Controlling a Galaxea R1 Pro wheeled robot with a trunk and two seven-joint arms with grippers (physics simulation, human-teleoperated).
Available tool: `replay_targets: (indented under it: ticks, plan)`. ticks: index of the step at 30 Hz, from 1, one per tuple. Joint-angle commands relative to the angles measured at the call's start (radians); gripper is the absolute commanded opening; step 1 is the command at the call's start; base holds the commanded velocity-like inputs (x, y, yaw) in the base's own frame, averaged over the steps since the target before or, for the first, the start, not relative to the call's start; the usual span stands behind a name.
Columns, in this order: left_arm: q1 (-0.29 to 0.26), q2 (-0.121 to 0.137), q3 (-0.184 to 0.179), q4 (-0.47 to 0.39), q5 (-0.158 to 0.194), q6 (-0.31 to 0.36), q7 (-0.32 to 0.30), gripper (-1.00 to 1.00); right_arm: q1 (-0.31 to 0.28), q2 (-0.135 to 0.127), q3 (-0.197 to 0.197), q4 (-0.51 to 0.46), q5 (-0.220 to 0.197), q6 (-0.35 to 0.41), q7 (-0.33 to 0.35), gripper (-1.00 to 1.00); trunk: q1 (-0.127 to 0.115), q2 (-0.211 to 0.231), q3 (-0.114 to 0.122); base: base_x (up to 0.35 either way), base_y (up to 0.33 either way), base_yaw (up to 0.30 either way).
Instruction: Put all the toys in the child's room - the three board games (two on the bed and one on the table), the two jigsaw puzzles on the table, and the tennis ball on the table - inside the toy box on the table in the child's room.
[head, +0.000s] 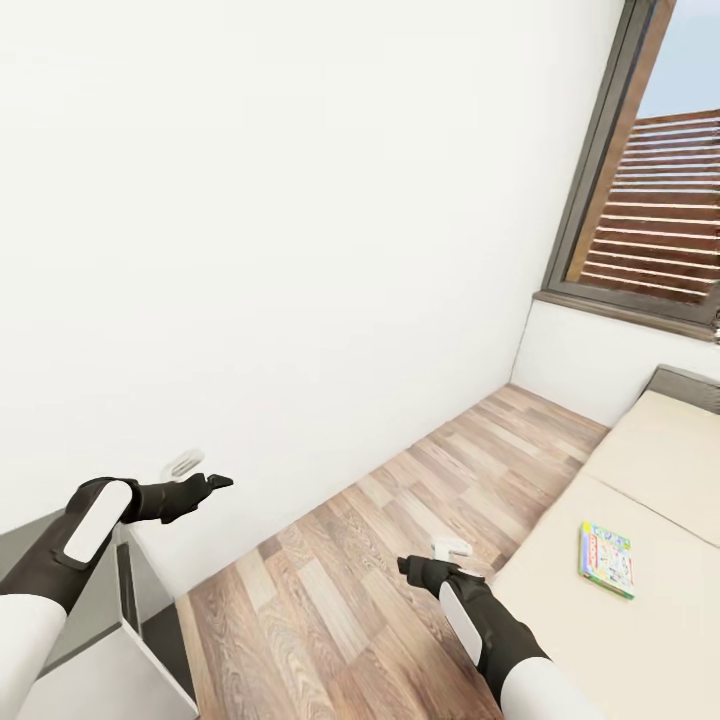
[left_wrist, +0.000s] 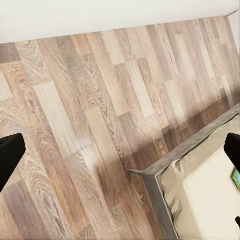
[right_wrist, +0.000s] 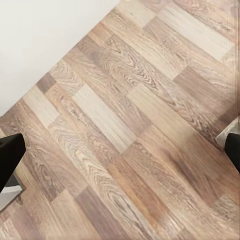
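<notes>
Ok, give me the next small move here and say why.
Probably turn and roll toward the bed. A green-bordered board game lies flat on the mattress, beyond the right gripper, which hangs over the wood floor. Both grippers look open and empty, the left gripper near the wall.

A big wall (head: 280, 220) fills the upper left of the head view. The floor (head: 400, 540) runs from the bottom middle up to the right, between the wall and the bed (head: 640, 500). The bed sits at the lower right. One board game (head: 606, 558) lies flat on the bed, near its floor-side edge. A window (head: 650, 170) is at the upper right, above the bed. A cabinet (head: 140, 620) stands at the lower left, against the wall.
</notes>
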Motion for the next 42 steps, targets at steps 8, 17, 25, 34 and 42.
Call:
replay_targets:
  ticks: [8, 17, 25, 34, 42]
  plan:
    - [-0.001, 0.001, -0.002, -0.001, 0.004, 0.002, 0.002, 1.00, -0.001, -0.001, 0.005, -0.003, -0.009, 0.004, -0.009, 1.00, 0.001, -0.002, -0.002, 0.000, 0.000, -0.257]
    - [-0.001, 0.002, 0.001, -0.005, 0.005, 0.004, 0.002, 1.00, -0.001, -0.001, 0.006, -0.011, -0.011, 0.005, -0.006, 1.00, 0.001, -0.002, -0.002, 0.000, 0.000, -0.239]
    - [-0.001, 0.000, 0.000, -0.008, 0.005, 0.007, 0.005, 1.00, -0.001, 0.001, 0.008, -0.014, -0.011, 0.005, -0.005, 1.00, 0.001, -0.002, -0.002, 0.000, 0.000, -0.043]
    - [-0.002, 0.000, 0.000, -0.008, 0.005, 0.014, 0.006, 1.00, 0.001, 0.000, 0.008, -0.024, -0.010, -0.005, -0.002, 1.00, 0.001, -0.002, -0.002, 0.000, 0.000, -0.004]
    - [-0.002, -0.002, -0.001, -0.008, 0.006, 0.014, 0.006, 1.00, 0.068, 0.001, 0.027, -0.124, -0.009, -0.061, 0.000, 1.00, 0.001, -0.002, -0.002, 0.000, 0.000, 0.000]
